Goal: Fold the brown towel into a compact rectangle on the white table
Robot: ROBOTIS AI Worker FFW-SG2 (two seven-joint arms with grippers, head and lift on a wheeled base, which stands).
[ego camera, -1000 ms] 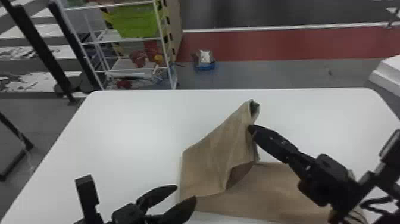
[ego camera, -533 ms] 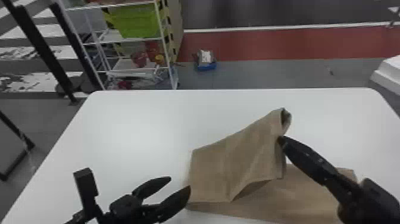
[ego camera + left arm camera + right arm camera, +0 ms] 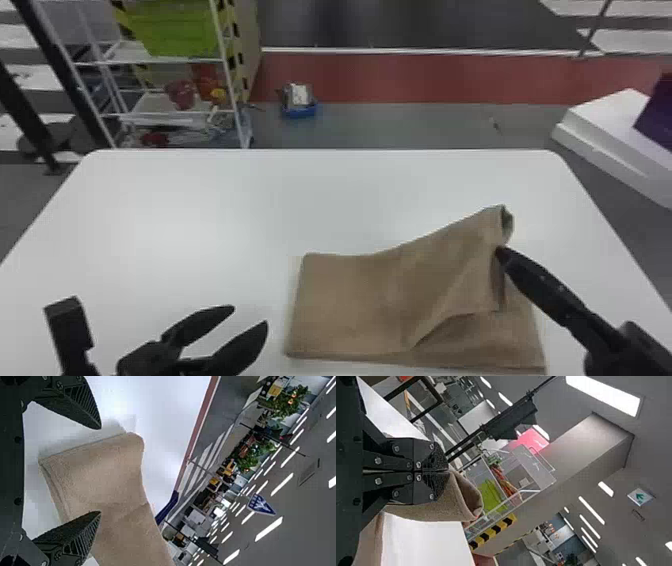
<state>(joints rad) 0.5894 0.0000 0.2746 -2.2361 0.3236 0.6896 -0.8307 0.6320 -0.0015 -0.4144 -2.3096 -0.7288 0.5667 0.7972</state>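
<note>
The brown towel (image 3: pixel 370 300) lies on the white table (image 3: pixel 200 200), its left part flat and its right upper corner lifted in a raised fold. My right gripper (image 3: pixel 501 251) holds that raised edge; in the right wrist view the same gripper (image 3: pixel 448 470) is closed on the towel (image 3: pixel 455 498), a rolled end sticking out beside the fingertips. Left of the towel, my left gripper (image 3: pixel 252 316) stands with its fingers apart and nothing between them. The left wrist view has the towel (image 3: pixel 107 483) beyond that open gripper (image 3: pixel 100 471).
Behind the table at the left stands a white wire shelf (image 3: pixel 165 60) with a green bin (image 3: pixel 172 27). A small blue container (image 3: pixel 300 102) sits on the floor past the far edge. At the right is a white block (image 3: pixel 615 130).
My right gripper has moved to the right with the towel's raised edge, drawing the upper layer rightward over the lower one. The left gripper has shifted slightly and stays open.
</note>
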